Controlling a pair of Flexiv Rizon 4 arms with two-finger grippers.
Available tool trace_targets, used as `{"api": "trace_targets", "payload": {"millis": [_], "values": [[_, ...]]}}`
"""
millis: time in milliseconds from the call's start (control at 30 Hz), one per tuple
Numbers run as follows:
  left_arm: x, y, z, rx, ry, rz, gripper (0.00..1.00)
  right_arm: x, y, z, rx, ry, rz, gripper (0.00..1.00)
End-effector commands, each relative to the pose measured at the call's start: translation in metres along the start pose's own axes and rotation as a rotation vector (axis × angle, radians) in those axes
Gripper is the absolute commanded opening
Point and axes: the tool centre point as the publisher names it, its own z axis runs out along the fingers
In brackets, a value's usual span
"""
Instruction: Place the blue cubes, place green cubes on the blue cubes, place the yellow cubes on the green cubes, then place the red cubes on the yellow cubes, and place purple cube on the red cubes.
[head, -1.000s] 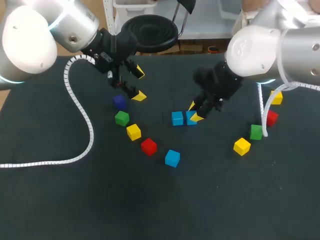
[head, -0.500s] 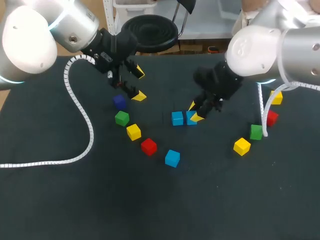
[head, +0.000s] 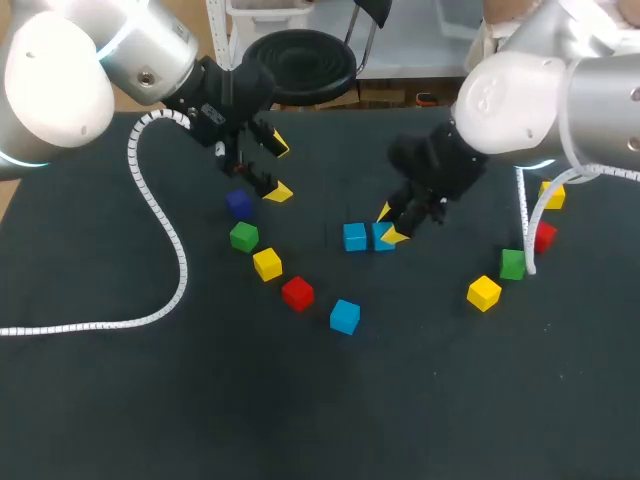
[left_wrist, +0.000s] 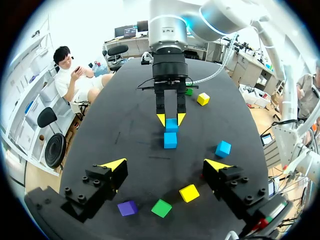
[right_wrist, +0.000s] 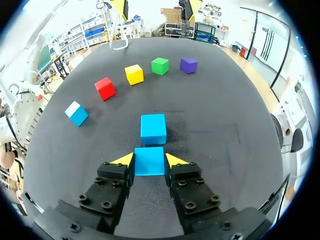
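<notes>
Right wrist view shows us our right gripper (right_wrist: 149, 161) with its jaws narrowed onto a blue cube (right_wrist: 149, 158) on the table (right_wrist: 225, 125), one yellow tip against each side. Just ahead of that gripped cube sits a second blue cube (right_wrist: 153, 128), a third blue cube (right_wrist: 76, 113) lies farther off, and beyond runs a curved row: red cube (right_wrist: 105, 88), yellow cube (right_wrist: 134, 74), green cube (right_wrist: 160, 65), purple cube (right_wrist: 188, 64). Our left gripper (head: 278, 168) hangs well apart from the gripped cube, near the purple cube, jaws wide and holding nothing.

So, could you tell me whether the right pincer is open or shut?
Shut on a blue cube: the right pincer has both yellow fingertips touching its opposite sides.
</notes>
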Motion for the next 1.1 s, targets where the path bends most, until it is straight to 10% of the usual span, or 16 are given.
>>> {"api": "trace_targets", "payload": {"millis": [33, 1100], "values": [[-0.0007, 0.0015, 0.0001, 0.003, 0.004, -0.001, 1.0, 0.0015, -0.0011, 0.0009, -0.004, 0.002, 0.001, 0.0], [-0.0007, 0.0015, 0.0001, 0.003, 0.004, -0.001, 1.0, 0.0, -0.0041, 0.0014, -0.001, -0.01, -0.018, 0.0]]}}
